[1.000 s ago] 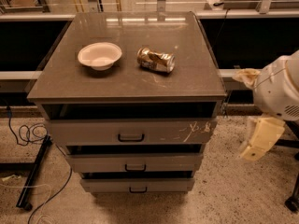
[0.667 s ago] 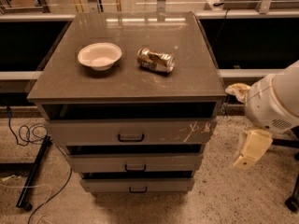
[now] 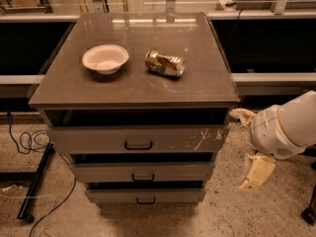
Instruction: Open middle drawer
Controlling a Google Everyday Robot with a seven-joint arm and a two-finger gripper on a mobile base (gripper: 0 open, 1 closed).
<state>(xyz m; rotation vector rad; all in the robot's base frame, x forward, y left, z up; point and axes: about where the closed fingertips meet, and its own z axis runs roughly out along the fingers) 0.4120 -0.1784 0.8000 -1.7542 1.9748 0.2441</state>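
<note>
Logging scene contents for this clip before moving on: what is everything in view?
cabinet: one, grey, centre
bowl: one, white, cabinet top, left
can: one, crushed, gold-brown, on its side right of the bowl
top drawer: one, grey, white scratches at right
middle drawer: one, grey, plain front, dark handle, below the top drawer
bottom drawer: one, grey, lowest
cables: several, dark, on the floor at left
arm: one, white, right edge
gripper: one, beige, right of the drawers, touching nothing
</note>
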